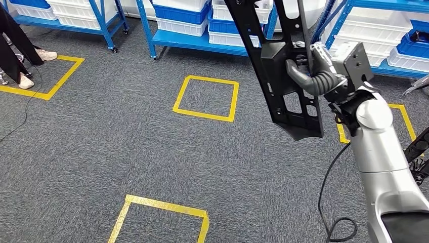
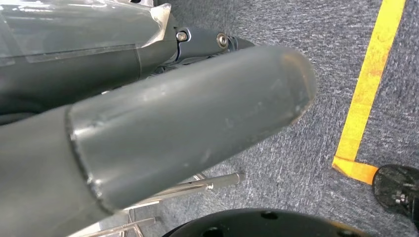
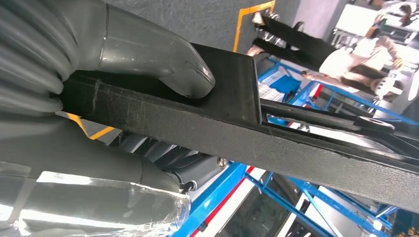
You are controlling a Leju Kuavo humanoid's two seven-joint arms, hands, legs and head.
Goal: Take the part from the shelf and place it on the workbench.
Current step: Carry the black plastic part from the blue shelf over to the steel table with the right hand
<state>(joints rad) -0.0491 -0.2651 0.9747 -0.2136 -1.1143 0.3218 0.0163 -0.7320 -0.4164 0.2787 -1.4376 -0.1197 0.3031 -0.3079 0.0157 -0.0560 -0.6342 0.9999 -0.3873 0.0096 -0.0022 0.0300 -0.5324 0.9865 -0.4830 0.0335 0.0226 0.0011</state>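
A long black flat part (image 1: 275, 61) with cut-outs hangs upright and a little tilted above the grey carpet, on the right of the head view. My right hand (image 1: 316, 76) grips it partway along, fingers wrapped round one edge. In the right wrist view the thumb (image 3: 148, 54) presses on the part's flat face (image 3: 296, 143), with the other fingers under it. The part's upper end runs out of the head view. My left hand (image 2: 173, 123) hangs low over the carpet; its thick grey thumb hides its fingers.
Blue shelves (image 1: 187, 38) with white and blue bins line the back. Yellow tape squares (image 1: 206, 97) mark the carpet. A person's shoes (image 1: 45, 54) and black-trousered legs (image 1: 12, 40) are at far left. A black cable (image 1: 329, 202) lies by my right arm.
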